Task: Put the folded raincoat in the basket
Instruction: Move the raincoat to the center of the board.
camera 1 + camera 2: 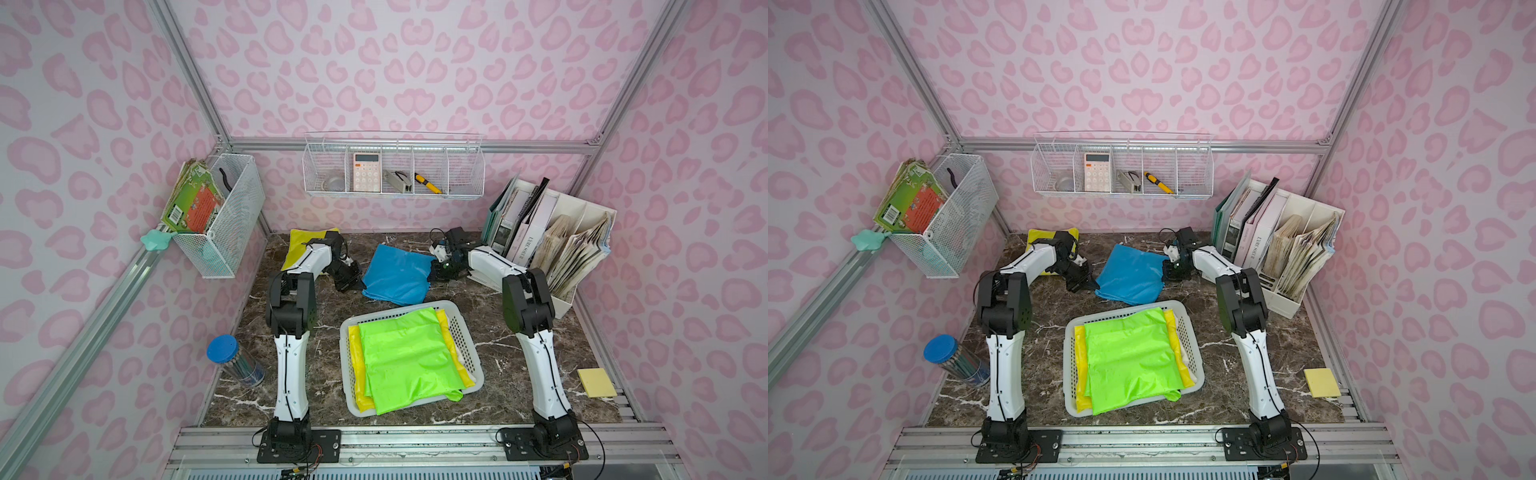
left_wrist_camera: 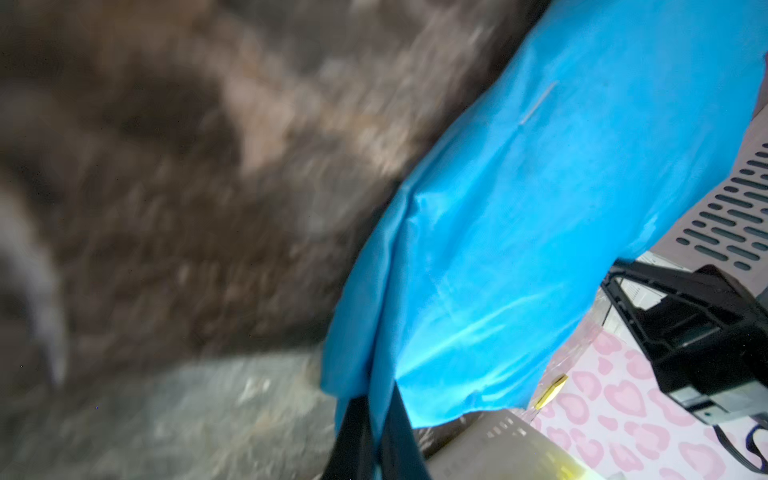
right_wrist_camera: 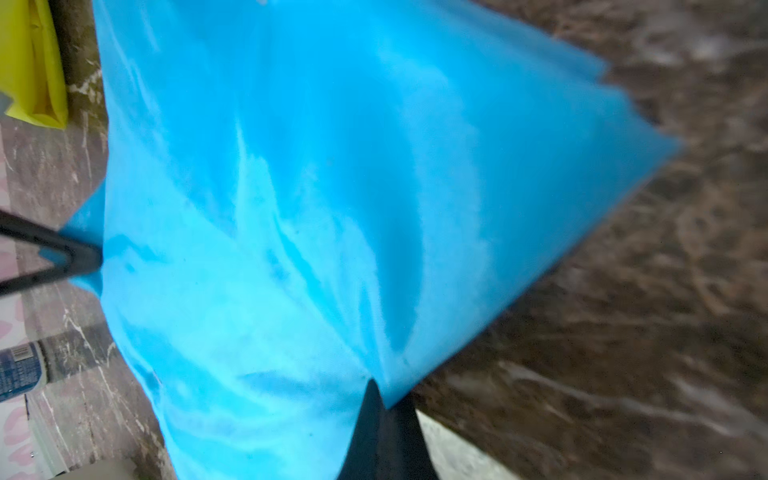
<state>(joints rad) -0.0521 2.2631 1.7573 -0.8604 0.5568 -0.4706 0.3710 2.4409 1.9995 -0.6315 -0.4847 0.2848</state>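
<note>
On the dark brown marble table, the low white perforated plastic basket holds a folded lime-green raincoat over a yellow raincoat. Just behind it we see the folded blue raincoat, stretched between the left claw and the right claw, both pinched closed on its opposite edges. Spine lettering in the white file organiser is unreadable.

Folded blue plastic raincoat, taut between 2 pinched corners, just behind low white perforated plastic basket with green folded raincoat inside.
</note>
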